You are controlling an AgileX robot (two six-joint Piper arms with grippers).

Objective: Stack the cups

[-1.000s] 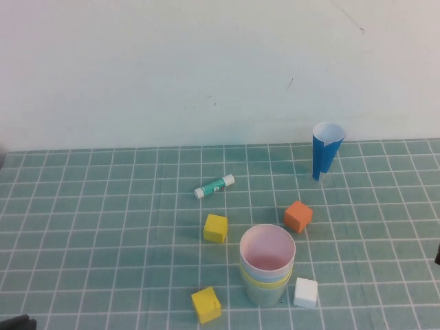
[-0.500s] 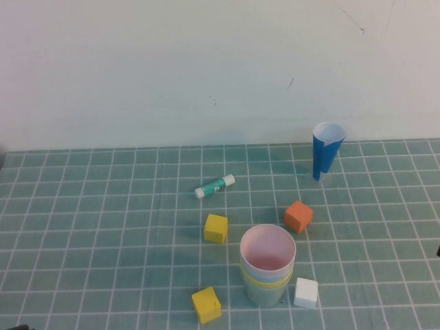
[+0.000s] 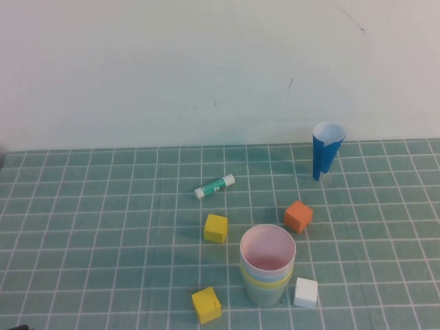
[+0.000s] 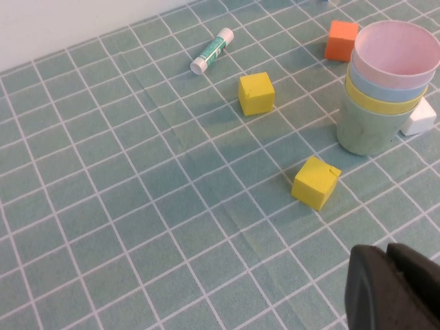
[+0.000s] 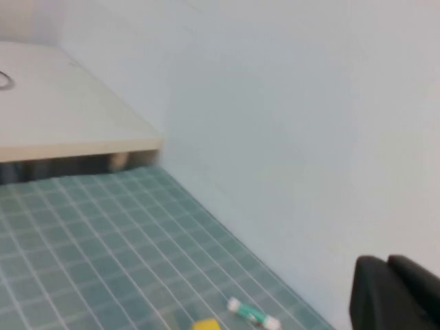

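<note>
**Seemingly stacked, with both arms drawn clear**

Starting at the left of the high view, nothing of the left arm reaches over the mat; only a dark sliver sits at the bottom-left corner. In the left wrist view the left gripper [image 4: 393, 285] shows as two dark fingers pressed together, holding nothing, well apart from the cups.

Moving right, a glue stick [image 3: 214, 185] lies above centre, one yellow cube [image 3: 215, 227] sits below it, and a second yellow cube [image 3: 206, 304] lies near the bottom edge. Lower centre stands the cup stack [image 3: 267, 267]: the pink cup [image 3: 267, 250] is nested on top, with blue and yellow rims beneath and the green cup [image 3: 266, 292] at the base, upright. The white cube [image 3: 305, 292] sits just beside its base, the orange cube [image 3: 298, 216] near its upper right, and the blue paper cone [image 3: 325, 150] well apart at upper right.

The right gripper [image 5: 395, 292] appears only in its wrist view, fingers closed on nothing, facing the wall.

The main risk, as I judge it, is any return sweep by either arm clipping the tall stack or shoving the white cube into it and toppling it.
</note>
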